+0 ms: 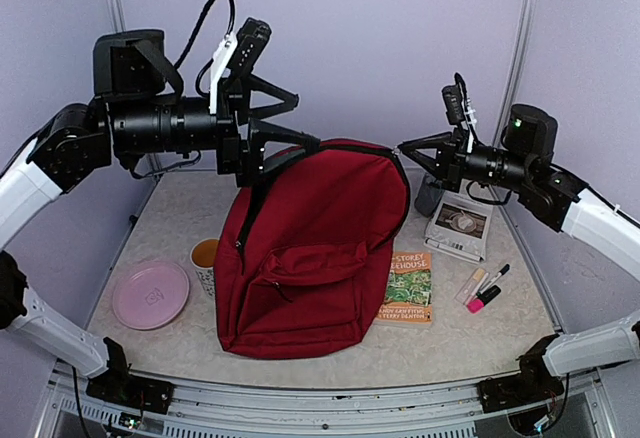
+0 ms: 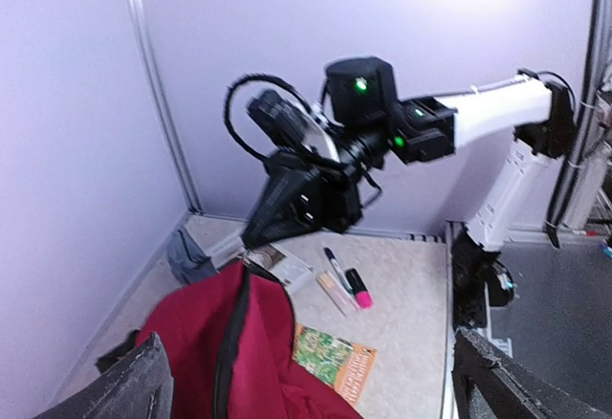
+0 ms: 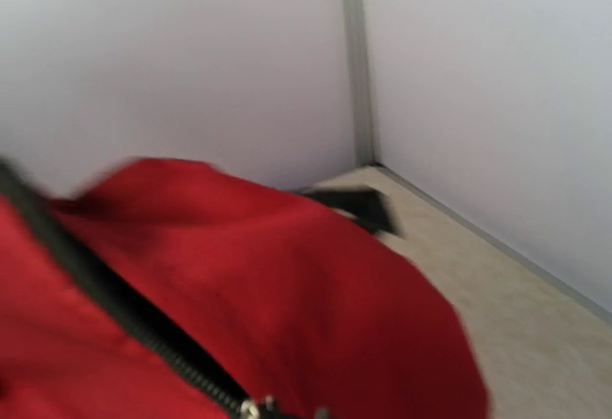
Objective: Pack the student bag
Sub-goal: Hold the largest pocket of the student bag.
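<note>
The dark red student bag (image 1: 310,248) stands in the middle of the table, front pocket towards me, with its black zipper (image 2: 229,342) running along the top. My left gripper (image 1: 303,123) hovers over the bag's top left corner, open wide. Its two fingers (image 2: 124,390) show at the bottom corners of the left wrist view with nothing between them. My right gripper (image 1: 405,148) is shut at the bag's top right edge, where its tip meets the metal zipper pull (image 3: 253,407). The right fingers themselves are out of the right wrist view.
Left of the bag are a pink plate (image 1: 150,295) and a cup (image 1: 204,263). To its right lie an orange and green book (image 1: 408,286), pens and a pink highlighter (image 1: 485,288), a white flat box (image 1: 458,226) and a grey pouch (image 1: 430,196).
</note>
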`<state>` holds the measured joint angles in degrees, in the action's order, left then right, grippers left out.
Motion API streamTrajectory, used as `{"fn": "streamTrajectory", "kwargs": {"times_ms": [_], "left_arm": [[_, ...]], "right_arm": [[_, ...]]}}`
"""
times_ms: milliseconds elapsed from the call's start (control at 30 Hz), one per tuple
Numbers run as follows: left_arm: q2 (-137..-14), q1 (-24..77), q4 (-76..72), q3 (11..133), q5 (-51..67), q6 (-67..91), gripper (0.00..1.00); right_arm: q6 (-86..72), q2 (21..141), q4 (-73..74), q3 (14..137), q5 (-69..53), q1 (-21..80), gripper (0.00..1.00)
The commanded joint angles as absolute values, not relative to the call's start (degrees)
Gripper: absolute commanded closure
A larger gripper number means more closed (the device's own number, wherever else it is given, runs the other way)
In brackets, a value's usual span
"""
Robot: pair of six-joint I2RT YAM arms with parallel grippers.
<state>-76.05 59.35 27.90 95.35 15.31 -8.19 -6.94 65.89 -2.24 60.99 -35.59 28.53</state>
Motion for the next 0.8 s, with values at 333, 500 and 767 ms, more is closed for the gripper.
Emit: {"fn": "streamTrajectory", "kwargs": {"times_ms": [333,500,767], "left_arm": [[-98.6,48.8,45.9,122.6,3.3,-11.4,0.27],[-101.7,48.7,43.3,124.3,6.2,-13.1,0.29],[-99.1,48.9,37.7,118.5,16.4,-17.6,0.23]], "right_arm": [[-6.0,63.9,-4.3,63.7,-38.5,33.0,1.0],[-4.5,65.1,-3.1,64.5,-37.5,33.6,1.0],[0.9,68.3,3.9,75.2,-34.9,33.6,1.0]]}}
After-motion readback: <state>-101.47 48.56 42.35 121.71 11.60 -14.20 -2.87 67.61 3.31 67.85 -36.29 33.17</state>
